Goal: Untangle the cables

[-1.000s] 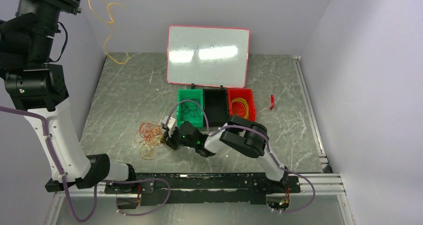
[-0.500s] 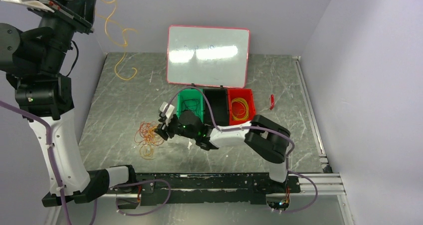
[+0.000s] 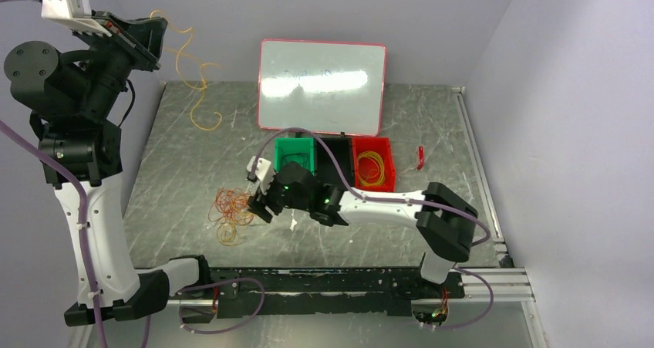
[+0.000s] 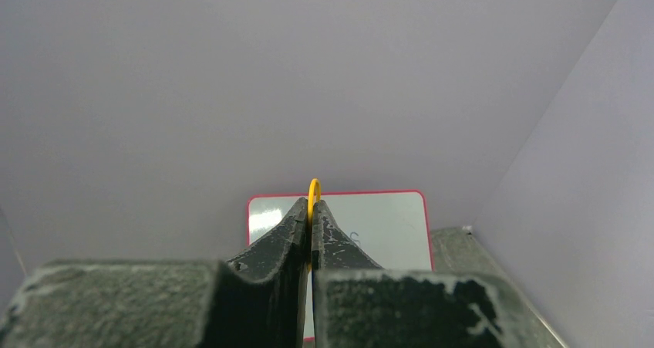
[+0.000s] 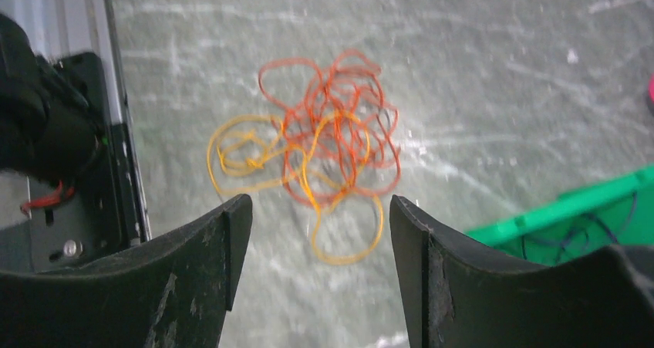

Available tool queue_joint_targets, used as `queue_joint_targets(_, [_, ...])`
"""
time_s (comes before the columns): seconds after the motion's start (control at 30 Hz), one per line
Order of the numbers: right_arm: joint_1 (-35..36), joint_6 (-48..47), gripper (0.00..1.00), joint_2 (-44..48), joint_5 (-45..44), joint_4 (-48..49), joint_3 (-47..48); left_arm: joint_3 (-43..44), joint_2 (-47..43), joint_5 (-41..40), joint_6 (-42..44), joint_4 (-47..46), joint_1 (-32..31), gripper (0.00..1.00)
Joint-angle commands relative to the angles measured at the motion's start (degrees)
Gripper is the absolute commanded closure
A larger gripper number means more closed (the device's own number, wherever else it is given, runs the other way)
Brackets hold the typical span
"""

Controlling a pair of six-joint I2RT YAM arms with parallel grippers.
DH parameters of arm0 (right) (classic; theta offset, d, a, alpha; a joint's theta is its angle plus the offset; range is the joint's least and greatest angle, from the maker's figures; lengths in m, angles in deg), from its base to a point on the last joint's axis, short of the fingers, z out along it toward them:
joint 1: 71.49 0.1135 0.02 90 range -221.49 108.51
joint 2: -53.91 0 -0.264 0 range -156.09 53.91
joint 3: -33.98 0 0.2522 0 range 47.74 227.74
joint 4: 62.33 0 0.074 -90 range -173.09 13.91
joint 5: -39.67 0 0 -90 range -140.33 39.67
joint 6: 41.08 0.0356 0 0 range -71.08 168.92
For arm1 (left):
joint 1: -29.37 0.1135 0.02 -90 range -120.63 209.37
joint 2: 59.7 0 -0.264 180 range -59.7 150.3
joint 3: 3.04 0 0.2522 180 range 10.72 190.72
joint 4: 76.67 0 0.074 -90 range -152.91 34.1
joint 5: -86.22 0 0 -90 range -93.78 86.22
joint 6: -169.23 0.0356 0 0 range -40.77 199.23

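Step, as I read it: pulling loops out of the pile one at a time and sorting by colour.

Nearest: the tangle [image 5: 324, 155] of orange-red + yellow cables lies on the table [image 3: 185, 170], front-left of centre. R gripper [image 5: 320, 209] hovers right over it, jaws spread wide, nothing btwn them. In the wrist view the pile sits just ahead of the tips; no contact as far as I can tell.

Next move prob: keep rising and pull back to the right, away from the pile, jaws open. The yellow ones on the outside look least knotted. Grab the middle and the whole clump may lift.

Behind the pile, side by side: green bin [image 3: 287, 142] w/ black loops [image 3: 291, 161], black bin [image 3: 339, 149], red bin [image 3: 385, 163] w/ yellow loops [image 3: 370, 167].

Furthest, high on the left: L gripper [image 4: 311, 209] pressed together, pinching a yellow cable [image 3: 193, 78]. It dangles in curls toward the far-left table, beside the whiteboard [image 3: 320, 86]. Can't tell if its end touches down.
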Motion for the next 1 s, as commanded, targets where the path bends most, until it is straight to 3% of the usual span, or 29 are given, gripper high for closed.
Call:
queue_joint_targets(0.0, [0.0, -1.2, 0.31, 8.7, -4.9, -4.8, -5.5, -0.9, -1.2, 2.5, 1.7, 1.1, -0.2, 0.93])
queue_joint_targets(0.17, [0.0, -3.5, 0.30, 18.7, -9.2, 3.0, -15.4, -2.3, -1.3, 6.2, 2.1, 2.0, -0.2, 0.93])
queue_joint_targets(0.37, [0.0, -7.4, 0.30, 25.9, -14.1, 9.5, -18.6, -2.2, -0.2, 13.6, 5.5, 6.5, -0.2, 0.93])
queue_joint_targets(0.63, [-0.1, -12.5, 0.31, 34.2, -17.0, 20.8, -21.6, -13.9, -4.9, 19.0, 3.1, 2.9, -1.2, 0.93])
queue_joint_targets(0.97, [-0.1, -26.8, 0.32, 32.5, -14.8, 36.6, -26.7, -23.1, -8.8, 8.6, -4.0, -2.3, -13.8, 0.93])
